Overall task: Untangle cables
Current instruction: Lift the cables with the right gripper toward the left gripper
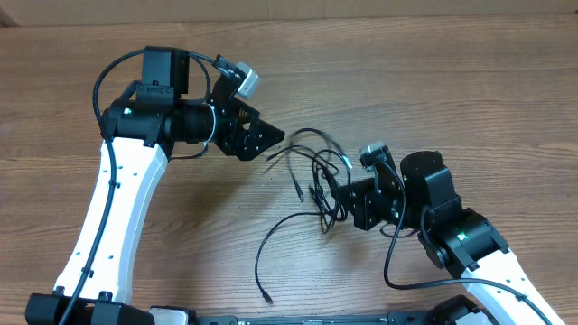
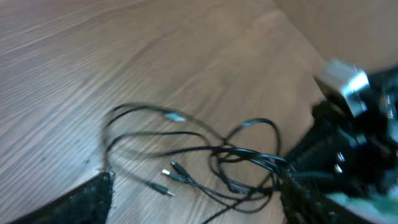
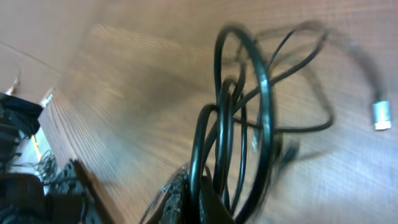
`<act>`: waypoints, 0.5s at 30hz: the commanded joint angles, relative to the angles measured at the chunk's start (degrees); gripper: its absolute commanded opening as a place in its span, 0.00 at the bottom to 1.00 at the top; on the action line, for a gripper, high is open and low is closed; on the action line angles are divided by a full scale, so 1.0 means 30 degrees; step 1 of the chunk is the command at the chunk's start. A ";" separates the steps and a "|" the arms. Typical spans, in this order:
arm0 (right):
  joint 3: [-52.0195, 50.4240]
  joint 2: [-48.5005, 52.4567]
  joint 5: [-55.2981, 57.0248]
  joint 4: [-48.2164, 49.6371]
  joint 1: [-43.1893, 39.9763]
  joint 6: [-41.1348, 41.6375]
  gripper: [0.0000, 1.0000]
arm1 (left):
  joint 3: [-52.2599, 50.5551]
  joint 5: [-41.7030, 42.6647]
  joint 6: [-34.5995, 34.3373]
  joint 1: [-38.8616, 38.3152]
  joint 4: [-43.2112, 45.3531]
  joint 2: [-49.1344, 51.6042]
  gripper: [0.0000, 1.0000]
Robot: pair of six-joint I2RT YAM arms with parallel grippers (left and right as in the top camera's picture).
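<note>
Several cables [image 1: 321, 191] — tangle w/ long tail toward near-left; R jaws tight on them, L jaws wide apart

The table [image 1: 452, 81] is a brown wood-grain top, with the grain running side to side in the overhead view. Right of centre the right gripper holds up above it the cables [image 1: 318, 171], thin black cords looped over each other in 1 loose knot. 1 strand [image 1: 260, 248] curves out of the knot toward the near edge and ends in a small plug [image 1: 266, 296] flat on the wood. 2 more plug ends [image 2: 166, 172] lie close together just beside the loops. A silver-tipped plug [image 3: 381, 116] rests on the wood, apart from the knot.
</note>
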 commanded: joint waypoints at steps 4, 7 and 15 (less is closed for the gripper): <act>0.0641 -0.0321 -0.0408 0.3315 0.0073 -0.0903 0.04 | -0.0036 0.2353 0.4036 -0.0204 -0.1341 -0.0124 0.72; 0.0641 -0.0321 -0.0401 0.4546 0.0073 -0.0845 0.04 | -0.0036 0.2696 0.5100 -0.0430 -0.1967 -0.0124 0.70; 0.0641 -0.0321 -0.0401 0.7104 0.0066 -0.0248 0.04 | -0.0036 0.2572 0.6528 -0.2098 -0.2433 -0.0124 0.64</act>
